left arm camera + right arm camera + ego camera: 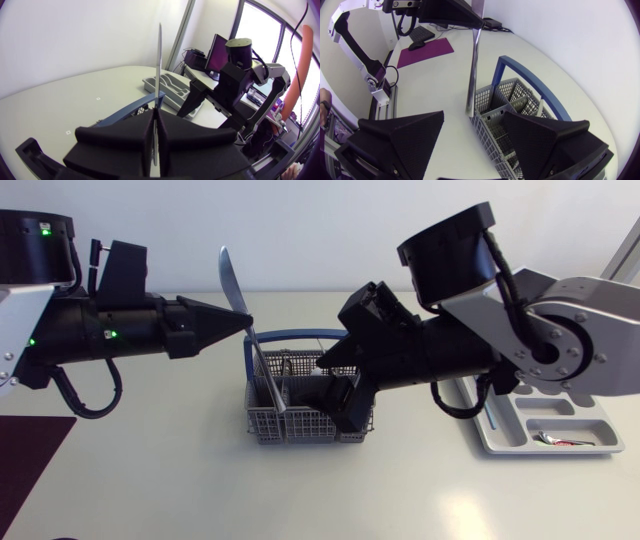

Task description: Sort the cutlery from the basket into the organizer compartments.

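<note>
— What takes up most of the head view?

— The pale table (180,490) fills it. The right arm (560,340) comes in from the right edge and reaches past the middle. The left arm (90,330) lies across the upper left.

— And on the table?

— A dark purple mat (30,460) sits in the lower left corner, and the grey organizer (497,442) lies at the right, partly under the right arm. The grey mesh basket (290,425) with its blue handle (290,333) stands at the centre.

— Where are the grippers?

— The right gripper (348,402) points sideways, almost level, over the basket's right half, with its fingers (405,135) spread wide and nothing between them. The left gripper (245,322) sits just above the basket's left side, pinching a knife (235,285) between its fingers (125,137).

— How does the knife stand?

— It is nearly upright, blade end up. Its lower end hangs at the basket's left corner; contact cannot be told.

— Anything in the organizer?

— A small piece of cutlery (560,440) with some red on it lies in the compartment at the lower right.
</note>
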`<state>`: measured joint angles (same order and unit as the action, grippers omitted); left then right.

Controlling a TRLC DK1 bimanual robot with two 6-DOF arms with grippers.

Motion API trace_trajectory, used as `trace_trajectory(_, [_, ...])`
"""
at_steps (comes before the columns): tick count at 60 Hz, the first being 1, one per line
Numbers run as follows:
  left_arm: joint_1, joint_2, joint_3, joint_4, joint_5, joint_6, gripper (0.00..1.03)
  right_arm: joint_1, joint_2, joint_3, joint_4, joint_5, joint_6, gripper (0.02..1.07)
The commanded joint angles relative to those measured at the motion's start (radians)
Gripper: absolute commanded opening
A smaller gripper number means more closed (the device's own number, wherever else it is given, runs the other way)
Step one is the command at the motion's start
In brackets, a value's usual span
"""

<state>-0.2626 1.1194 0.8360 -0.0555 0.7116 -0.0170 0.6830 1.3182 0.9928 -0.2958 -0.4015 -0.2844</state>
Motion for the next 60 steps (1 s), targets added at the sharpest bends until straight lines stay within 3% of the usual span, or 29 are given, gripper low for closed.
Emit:
trace_trajectory(1, [0.011, 0.033, 0.043, -0.004, 0.046, -0.034, 0.03, 0.007, 0.035, 0.04, -0.002, -0.023, 0.014, 0.89])
trace_trajectory(6, [0.01, 0.042, 0.045, -0.006, 0.112, -0.034, 0.03, 0.009, 0.053, 0.05, -0.003, -0.037, 0.014, 0.88])
trace_trajectory(21, [0.022, 0.046, 0.031, -0.003, 0.267, -0.012, 0.03, 0.024, 0.104, 0.07, -0.019, -0.109, 0.01, 0.74])
trace_trajectory(34, [0.023, 0.045, 0.021, -0.003, 0.307, 0.002, 0.03, 0.033, 0.104, 0.066, -0.042, -0.178, 0.008, 0.54])
trace_trajectory(51, [0.022, 0.046, 0.014, -0.004, 0.351, -0.001, 0.03, 0.052, 0.101, 0.064, -0.074, -0.234, 0.005, 0.37])
trace_trajectory(60, [0.022, 0.046, 0.015, -0.004, 0.362, -0.006, 0.03, 0.056, 0.099, 0.072, -0.088, -0.246, 0.001, 0.18])
